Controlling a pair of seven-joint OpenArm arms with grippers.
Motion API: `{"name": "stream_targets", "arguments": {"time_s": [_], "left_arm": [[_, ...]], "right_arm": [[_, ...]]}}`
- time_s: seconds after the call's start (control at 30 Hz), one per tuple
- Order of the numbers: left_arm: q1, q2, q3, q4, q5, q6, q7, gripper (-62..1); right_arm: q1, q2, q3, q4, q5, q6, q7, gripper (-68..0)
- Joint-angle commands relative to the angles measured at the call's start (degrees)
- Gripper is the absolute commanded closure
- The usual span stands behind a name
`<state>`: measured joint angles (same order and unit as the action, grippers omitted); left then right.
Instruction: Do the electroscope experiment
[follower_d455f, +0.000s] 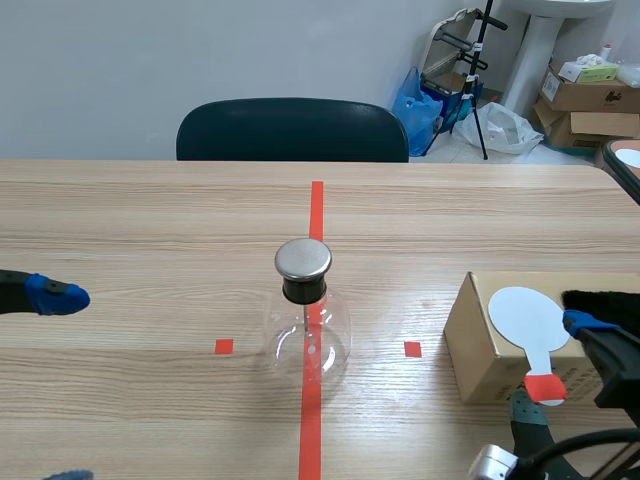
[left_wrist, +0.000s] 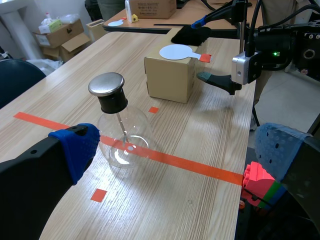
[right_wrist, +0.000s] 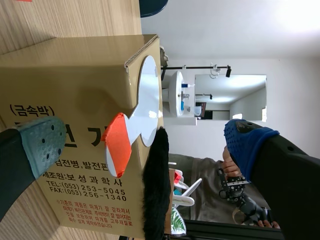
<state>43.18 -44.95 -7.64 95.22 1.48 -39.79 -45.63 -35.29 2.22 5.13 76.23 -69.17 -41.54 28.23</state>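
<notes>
The electroscope (follower_d455f: 304, 312), a round glass flask with a black stopper and a steel cap, stands on the red centre line. In the left wrist view the electroscope (left_wrist: 119, 129) is ahead of my open left gripper (left_wrist: 177, 150), nearer its left finger. At the table's left edge my left gripper (follower_d455f: 62, 385) holds nothing. A white round paddle (follower_d455f: 528, 322) with a red handle lies on a cardboard box (follower_d455f: 480, 350), beside black fur (follower_d455f: 602, 300). My right gripper (follower_d455f: 556, 365) is open, its fingers on either side of the paddle's (right_wrist: 145, 100) red handle (right_wrist: 117, 145), apart from it.
A dark chair (follower_d455f: 292, 130) stands at the table's far side. Boxes, bags and a stand fill the back right corner. Red and green toy bricks (left_wrist: 257, 182) lie past the table's near edge by my left gripper. The right arm's camera mount (left_wrist: 245, 67) hangs beside the box (left_wrist: 170, 77).
</notes>
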Motion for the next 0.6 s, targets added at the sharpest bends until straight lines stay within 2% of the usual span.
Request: {"name": "stream_targets", "arguments": {"time_s": [0.0, 0.13, 0.2, 0.37, 0.47, 0.57], "left_arm": [[0.11, -0.02, -0.44, 0.42, -0.42, -0.09, -0.87, -62.3], [-0.22, -0.02, -0.44, 0.44, -0.98, -0.09, -1.53, -62.3], [-0.17, 0.15, -0.44, 0.44, -3.63, -0.09, -1.46, -62.3], [-0.20, 0.33, -0.44, 0.44, -12.68, -0.09, -0.76, -62.3], [-0.24, 1.07, -0.42, 0.50, -14.40, -0.09, 0.61, -62.3], [-1.09, 3.34, -0.35, 1.22, -16.61, 4.52, 5.84, -62.3]], "right_arm": [[0.02, 0.00, 0.42, 0.31, 0.20, -3.32, -0.22, -67.9], [-0.31, 0.00, 0.42, 0.31, 0.22, -3.32, -0.22, -67.9], [-1.11, 0.00, 0.42, 0.33, 0.22, -3.32, -0.02, -67.9], [-4.24, 0.00, 0.42, 0.66, 0.26, -3.32, 3.52, -67.9], [-6.73, 0.02, 0.42, 1.49, 1.38, -3.32, 3.41, -67.9], [-10.05, 0.17, 0.44, 3.58, 3.98, -3.32, 2.82, -67.9]]}}
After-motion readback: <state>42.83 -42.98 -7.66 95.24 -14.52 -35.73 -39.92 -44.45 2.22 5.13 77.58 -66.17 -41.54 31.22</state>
